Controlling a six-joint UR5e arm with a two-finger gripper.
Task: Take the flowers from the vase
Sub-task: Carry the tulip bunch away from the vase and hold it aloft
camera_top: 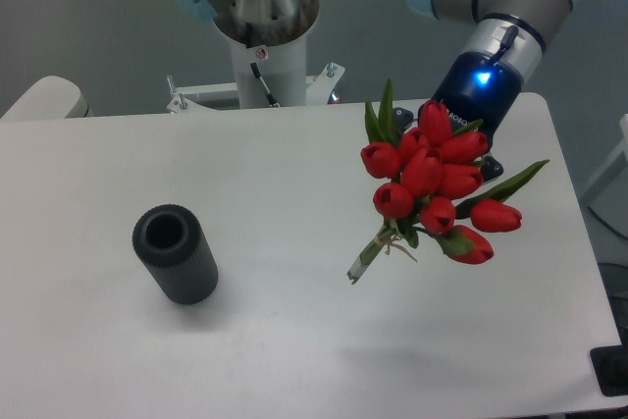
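flowers (432, 182): bunch of red tulip buds with green leaves, hanging in the air over the right half of the table, tilted so the tied stems point down-left and the buds fan up-right. Nothing under them but tabletop, and they look clear of it.

vase (176, 253): dark ribbed cylinder standing on the left part of the table, round mouth open and nothing in it. Well apart from the bunch.

gripper (461, 139): honestly can't see the fingers at all, the tulips sit right in front of them. The bunch hangs off the end of the arm, but whether the jaws are clamped on it I can't tell from this angle.

arm (491, 36): comes in from the top right, grey links with light blue caps, dark blue wrist section with a lit blue spot, angled down-left into the back of the bouquet.

hard to see: top of the arm is cut off by the frame edge; some small black bits poke out beside the buds.

table (294, 340): plain white top with rounded corners.

robot base (263, 22): white pedestal with a metal collar behind the far edge.

room: grey floor behind it.
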